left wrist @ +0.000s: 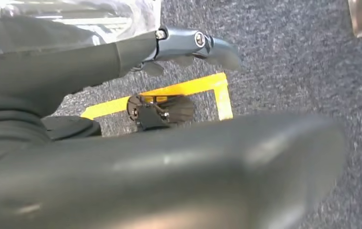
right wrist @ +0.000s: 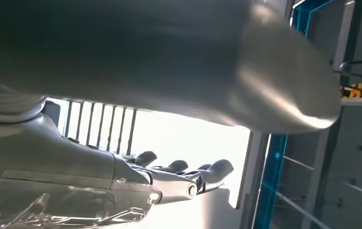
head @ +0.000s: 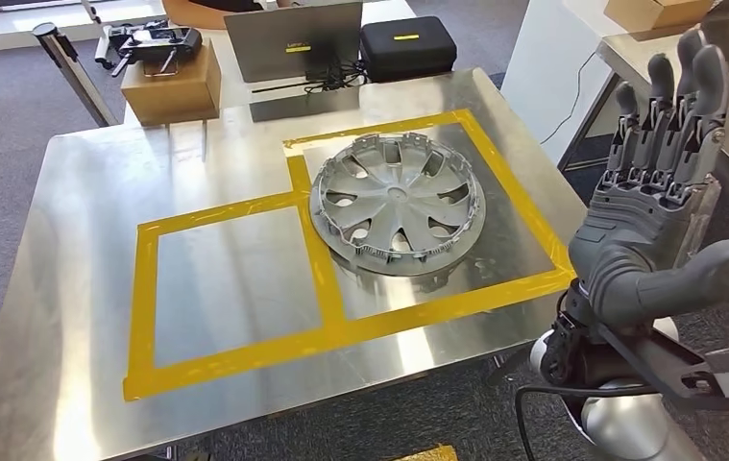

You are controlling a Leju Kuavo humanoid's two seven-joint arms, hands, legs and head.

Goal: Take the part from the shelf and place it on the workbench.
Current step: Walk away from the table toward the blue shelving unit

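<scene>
While its fingers (head: 672, 96) stand straight and apart, the right hand (head: 653, 206) grips nothing at frame right | left hand (left wrist: 121, 157) fingers extended over carpet, empty | grey wheel-cover part (head: 398, 204) lies flat at centre, inside yellow tape on the steel workbench (head: 72, 250)
</scene>
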